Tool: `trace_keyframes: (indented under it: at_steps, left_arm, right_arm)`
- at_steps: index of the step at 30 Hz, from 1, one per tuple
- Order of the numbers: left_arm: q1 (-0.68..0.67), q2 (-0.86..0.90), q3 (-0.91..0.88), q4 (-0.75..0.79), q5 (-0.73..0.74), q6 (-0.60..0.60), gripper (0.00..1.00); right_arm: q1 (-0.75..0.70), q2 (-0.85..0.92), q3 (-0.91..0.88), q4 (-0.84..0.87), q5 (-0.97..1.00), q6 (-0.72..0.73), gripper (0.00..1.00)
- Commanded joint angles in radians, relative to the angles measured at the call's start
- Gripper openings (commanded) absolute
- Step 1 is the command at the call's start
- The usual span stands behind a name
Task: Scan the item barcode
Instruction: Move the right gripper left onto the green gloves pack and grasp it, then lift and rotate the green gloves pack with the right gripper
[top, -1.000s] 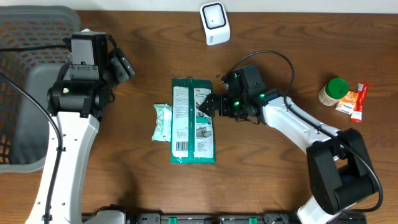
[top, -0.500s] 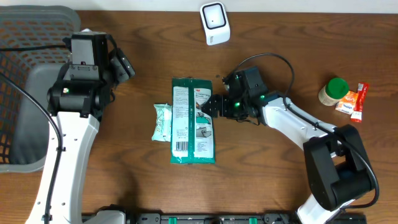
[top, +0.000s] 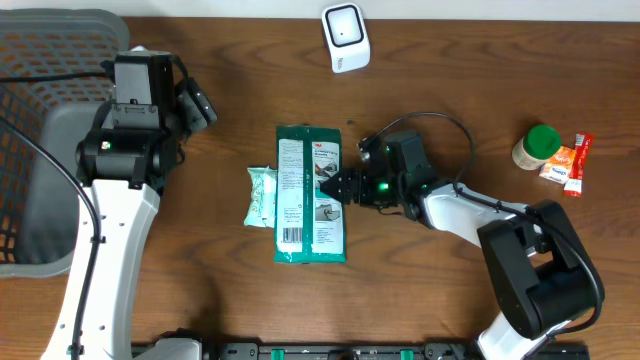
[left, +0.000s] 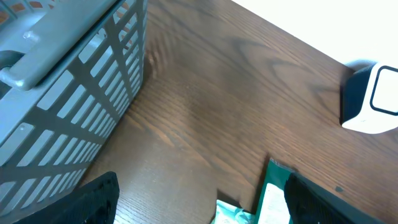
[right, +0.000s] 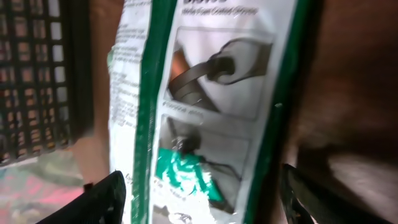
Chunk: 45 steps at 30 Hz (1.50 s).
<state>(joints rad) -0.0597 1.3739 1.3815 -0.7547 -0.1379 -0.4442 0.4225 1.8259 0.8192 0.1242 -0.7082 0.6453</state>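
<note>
The item is a flat green-and-white pack lying mid-table, its barcode face up near its front end. The white scanner stands at the back edge, also visible in the left wrist view as the scanner. My right gripper is low at the pack's right edge. In the right wrist view the pack fills the space between the spread fingers of the gripper; I cannot tell whether they touch it. My left gripper hangs open above bare wood, back left of the pack.
A grey basket fills the left side. A small teal packet lies against the pack's left edge. A green-lidded jar and orange and red sachets sit at the right.
My right gripper has shifted a little toward the table's front along the pack's right edge and dropped lower, and its jaws have narrowed somewhat. The left arm has not moved.
</note>
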Motion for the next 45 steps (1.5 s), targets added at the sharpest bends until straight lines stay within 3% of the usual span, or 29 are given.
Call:
trace_keyframes:
  at_steps: [1,12,24,27,30,36,39,45]
  left_arm:
    - [0.003,0.001,0.012,0.0,-0.016,0.006,0.85]
    - [0.003,0.001,0.012,0.0,-0.016,0.006,0.85]
    - [0.003,0.001,0.012,0.0,-0.016,0.006,0.85]
    - [0.003,0.001,0.012,0.0,-0.016,0.006,0.85]
    - [0.003,0.001,0.012,0.0,-0.016,0.006,0.85]
    - [0.003,0.001,0.012,0.0,-0.016,0.006,0.85]
    - [0.003,0.001,0.012,0.0,-0.016,0.006,0.85]
    - [0.003,0.001,0.012,0.0,-0.016,0.006,0.85]
  right_arm:
    - [0.013,0.01,-0.009,0.01,-0.065,0.021,0.72]
    - [0.013,0.009,-0.009,0.127,-0.179,0.023,0.71]
    - [0.048,0.009,-0.01,0.047,-0.009,-0.066,0.71]
    - [0.05,0.003,-0.002,0.032,0.033,-0.079,0.63]
    - [0.048,-0.022,0.057,-0.085,0.118,-0.103,0.63]
    - [0.088,-0.04,0.298,-0.447,0.37,-0.22,0.75]
    - [0.116,-0.04,0.345,-0.463,0.426,-0.239,0.82]
    - [0.181,-0.013,0.346,-0.423,0.558,-0.239,0.83]
